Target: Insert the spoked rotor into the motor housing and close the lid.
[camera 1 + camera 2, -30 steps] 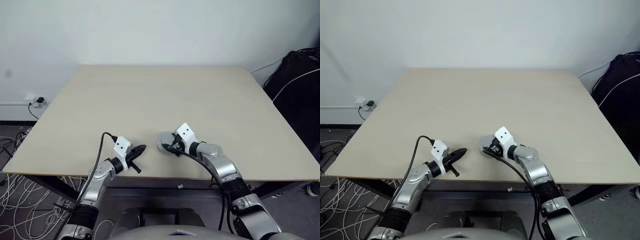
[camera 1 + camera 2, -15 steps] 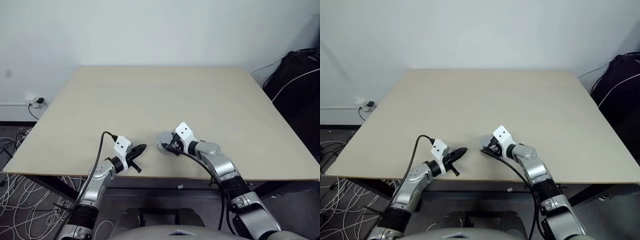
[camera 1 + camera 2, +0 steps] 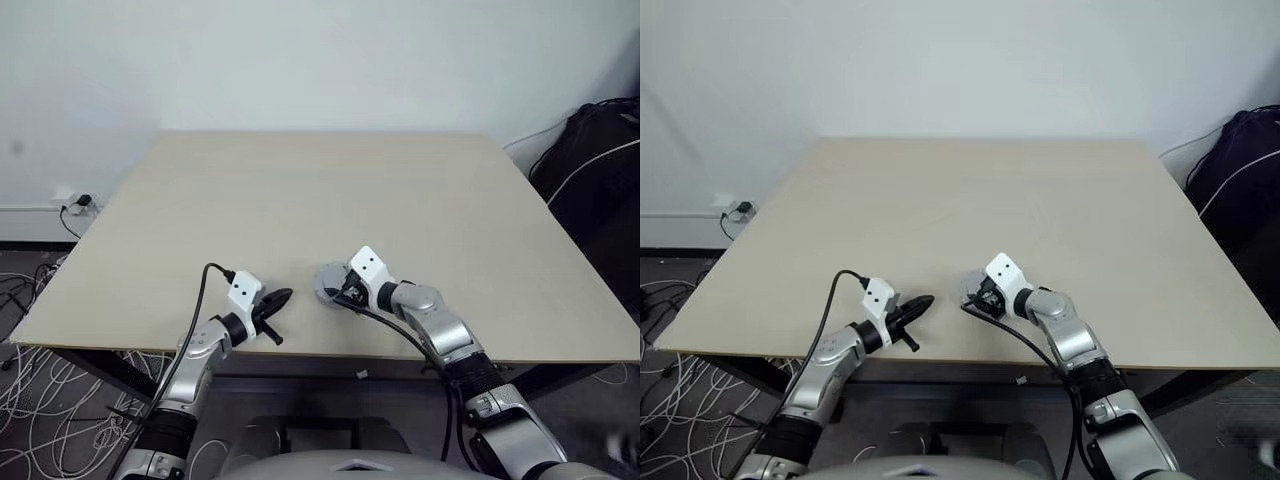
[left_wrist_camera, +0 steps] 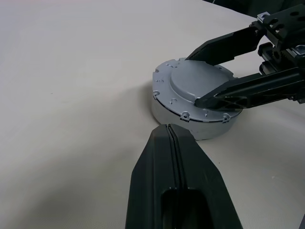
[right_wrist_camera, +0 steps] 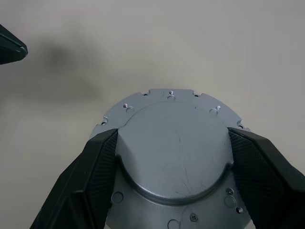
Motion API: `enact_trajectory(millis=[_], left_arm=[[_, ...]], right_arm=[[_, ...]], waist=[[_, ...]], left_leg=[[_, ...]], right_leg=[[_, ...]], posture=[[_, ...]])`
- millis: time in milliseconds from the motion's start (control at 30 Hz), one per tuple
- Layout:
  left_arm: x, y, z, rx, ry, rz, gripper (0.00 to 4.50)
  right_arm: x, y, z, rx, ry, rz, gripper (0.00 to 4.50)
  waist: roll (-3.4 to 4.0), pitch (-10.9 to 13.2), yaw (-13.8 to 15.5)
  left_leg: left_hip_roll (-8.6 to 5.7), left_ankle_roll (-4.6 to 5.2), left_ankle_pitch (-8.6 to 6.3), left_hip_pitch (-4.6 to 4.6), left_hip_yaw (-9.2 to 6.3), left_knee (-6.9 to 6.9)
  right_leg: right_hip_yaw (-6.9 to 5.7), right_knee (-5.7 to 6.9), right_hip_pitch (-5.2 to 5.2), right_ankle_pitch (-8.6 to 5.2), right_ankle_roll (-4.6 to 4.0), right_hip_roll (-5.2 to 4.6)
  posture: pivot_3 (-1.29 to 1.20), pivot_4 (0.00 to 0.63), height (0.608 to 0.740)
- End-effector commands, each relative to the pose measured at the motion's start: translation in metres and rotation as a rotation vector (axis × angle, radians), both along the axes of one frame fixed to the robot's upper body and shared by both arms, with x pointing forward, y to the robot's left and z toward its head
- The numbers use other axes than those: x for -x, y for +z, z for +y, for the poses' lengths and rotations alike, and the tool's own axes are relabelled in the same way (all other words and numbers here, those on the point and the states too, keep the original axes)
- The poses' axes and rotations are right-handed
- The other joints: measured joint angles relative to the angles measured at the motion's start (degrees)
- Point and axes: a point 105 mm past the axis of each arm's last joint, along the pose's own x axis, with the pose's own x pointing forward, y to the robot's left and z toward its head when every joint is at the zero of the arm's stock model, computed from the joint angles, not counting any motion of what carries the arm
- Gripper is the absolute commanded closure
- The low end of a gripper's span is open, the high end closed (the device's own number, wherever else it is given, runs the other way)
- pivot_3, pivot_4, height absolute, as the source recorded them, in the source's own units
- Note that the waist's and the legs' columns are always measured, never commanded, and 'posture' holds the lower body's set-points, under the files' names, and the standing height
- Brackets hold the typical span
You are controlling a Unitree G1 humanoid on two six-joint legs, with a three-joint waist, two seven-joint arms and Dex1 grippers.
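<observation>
Fingers (image 5: 88, 183) of the right gripper (image 5: 171, 157) are spread wide and sit on either side of a raised round cap on top of a grey metal disc, pads right up against the cap's edge, so it looks like a pinch on the lid (image 5: 174, 152). That lid is a flat silver-grey plate with small screw holes round its flange, and it's sitting on top of the motor housing (image 4: 190, 125), a short grey drum resting flat on the table (image 3: 300, 190) near the front edge. Can't see the rotor or any windings, the whole thing looks closed up. Left gripper (image 4: 170, 131) has its two black fingers pressed tight together, nothing in them, tip pointing at the drum from just beside it, not touching.
</observation>
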Motion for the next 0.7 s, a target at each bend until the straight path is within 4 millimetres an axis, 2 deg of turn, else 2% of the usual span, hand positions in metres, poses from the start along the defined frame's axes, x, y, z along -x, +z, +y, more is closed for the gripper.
enact_trajectory(millis=[33,233,467,700], left_arm=[[-0.005,0.017,-0.003,0.029,-0.005,-0.060,4.50],[-0.005,0.016,-0.002,0.029,-0.001,-0.058,4.50],[-0.009,0.014,0.000,0.003,0.002,-0.067,4.50],[-0.044,0.025,0.008,-0.035,0.007,-0.100,4.50]], right_arm=[[0.004,-0.020,-0.022,0.028,-0.087,0.104,1.29],[0.004,-0.021,-0.027,0.030,-0.099,0.112,1.29],[0.006,-0.021,-0.022,0.047,-0.076,0.098,1.29],[0.006,-0.021,-0.016,0.047,-0.062,0.092,1.29]], waist=[[0.00,0.00,0.12],[0.01,-0.01,0.18],[0.01,-0.01,0.17],[0.00,-0.01,0.17]], left_leg=[[0.00,0.00,0.00,0.00,0.00,0.00],[-0.01,-0.01,-0.01,-0.01,0.00,0.00],[-0.01,-0.06,-0.04,-0.02,0.00,-0.01],[-0.02,-0.07,-0.04,-0.02,-0.03,0.00]], right_leg=[[0.00,0.00,0.00,0.00,0.00,0.00],[-0.01,-0.01,-0.01,0.00,-0.01,-0.01],[-0.01,-0.02,-0.01,-0.01,-0.01,-0.02],[-0.07,-0.01,0.00,0.00,0.00,-0.02]], posture=[[0.00,0.000,0.740],[0.00,0.000,0.740],[0.00,0.000,0.740],[0.00,0.000,0.740]])
